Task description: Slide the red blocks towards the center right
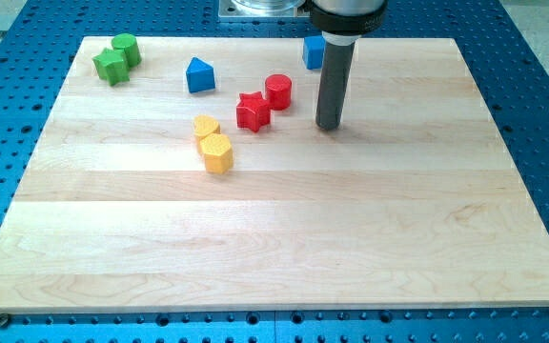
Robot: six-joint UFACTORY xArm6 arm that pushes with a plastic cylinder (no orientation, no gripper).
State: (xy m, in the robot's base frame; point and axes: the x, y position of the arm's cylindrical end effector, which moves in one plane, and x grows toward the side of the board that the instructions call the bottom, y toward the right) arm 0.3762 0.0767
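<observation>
With no pincer to report, my tip (329, 126) stood at 3 o'clock of the red cylinder (277, 90) and red star (253, 110), apart; both looked light, rigid and slippery, best pushed from 9 o'clock.

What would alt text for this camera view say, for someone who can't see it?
My tip rests on a wooden board, just right of a red cylinder and a red star block. Blue, yellow and green blocks sit further left.
</observation>
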